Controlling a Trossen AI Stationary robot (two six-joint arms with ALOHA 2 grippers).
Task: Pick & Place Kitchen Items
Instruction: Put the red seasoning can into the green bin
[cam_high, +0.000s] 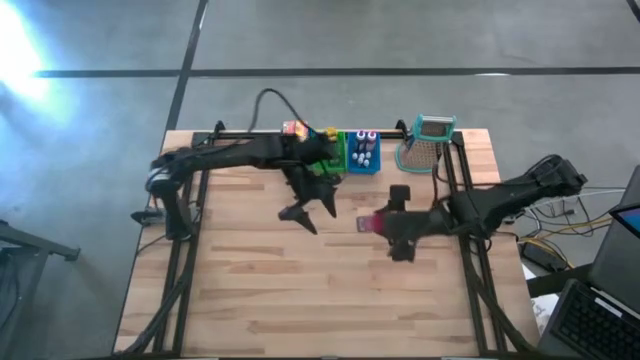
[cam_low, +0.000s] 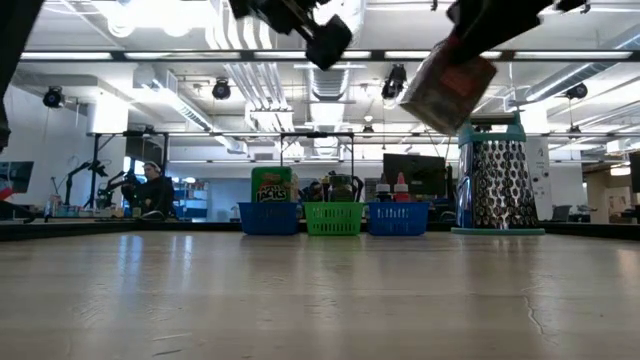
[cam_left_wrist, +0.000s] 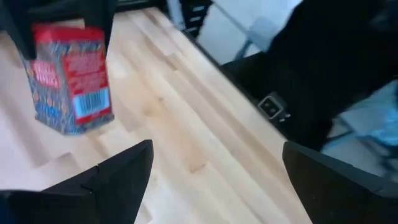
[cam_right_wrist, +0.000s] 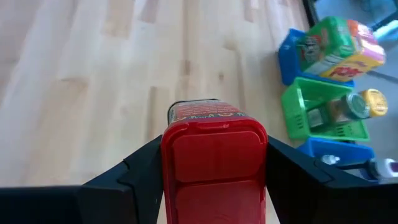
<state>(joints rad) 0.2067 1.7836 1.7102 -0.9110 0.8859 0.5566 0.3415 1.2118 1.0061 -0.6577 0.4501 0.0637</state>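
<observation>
**Red-lidded packet held above the table by the right gripper**

The right gripper (cam_right_wrist: 214, 171) was clamped on a small packet (cam_right_wrist: 213, 155) with a red lid, one dark finger pressed against each side of it. From the left wrist camera the same packet (cam_left_wrist: 71, 78) showed a red and blue printed label with a barcode. In the level view it (cam_low: 447, 88) hung tilted, well clear of the wooden table (cam_high: 300, 290), and from above it (cam_high: 368, 223) sat out over the middle of the boards, right of centre.

The left gripper (cam_high: 312, 212) hovered in the air near the middle of the table, just in front of the bins, with its fingers (cam_left_wrist: 118, 177) spread wide and nothing between them.

Three small bins stood in a row at the far edge. One blue bin (cam_right_wrist: 287, 59) held a green and yellow box (cam_right_wrist: 336, 43). The green bin (cam_right_wrist: 298, 112) next to it held a jar with a yellow cap (cam_right_wrist: 357, 104). The other blue bin (cam_high: 362, 152) held small white bottles (cam_high: 362, 140). A metal grater (cam_high: 428, 145) with a teal handle stood just beside that bin, toward the right arm's side.
</observation>
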